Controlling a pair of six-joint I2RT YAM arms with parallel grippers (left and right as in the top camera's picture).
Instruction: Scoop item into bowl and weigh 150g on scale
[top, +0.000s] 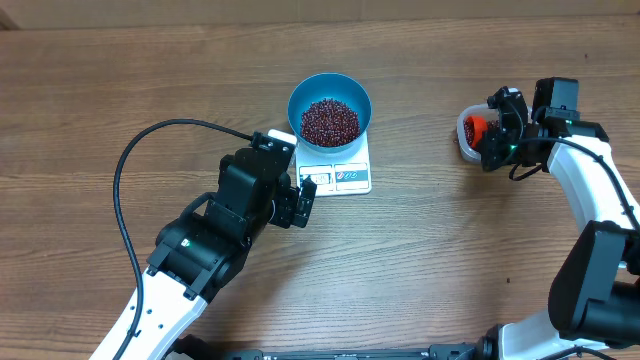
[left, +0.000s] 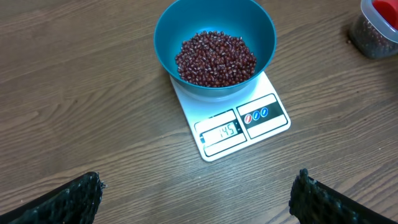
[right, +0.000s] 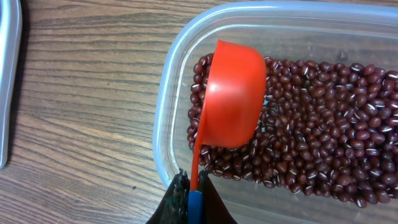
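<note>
A blue bowl (top: 330, 108) holding red beans (left: 215, 58) sits on a white scale (left: 239, 127); the display reads about 145. My left gripper (left: 198, 193) hovers open over bare table in front of the scale. At the right, my right gripper (right: 194, 198) is shut on the handle of an orange scoop (right: 231, 93), whose cup is turned on its side over the beans (right: 323, 137) in a clear container (right: 171, 99). The overhead view shows that container (top: 468, 131) under the right gripper (top: 497, 125).
A black cable (top: 130, 170) loops over the table left of the left arm. A pale flat edge (right: 9, 81) lies at the far left of the right wrist view. The container (left: 377, 28) also shows top right in the left wrist view.
</note>
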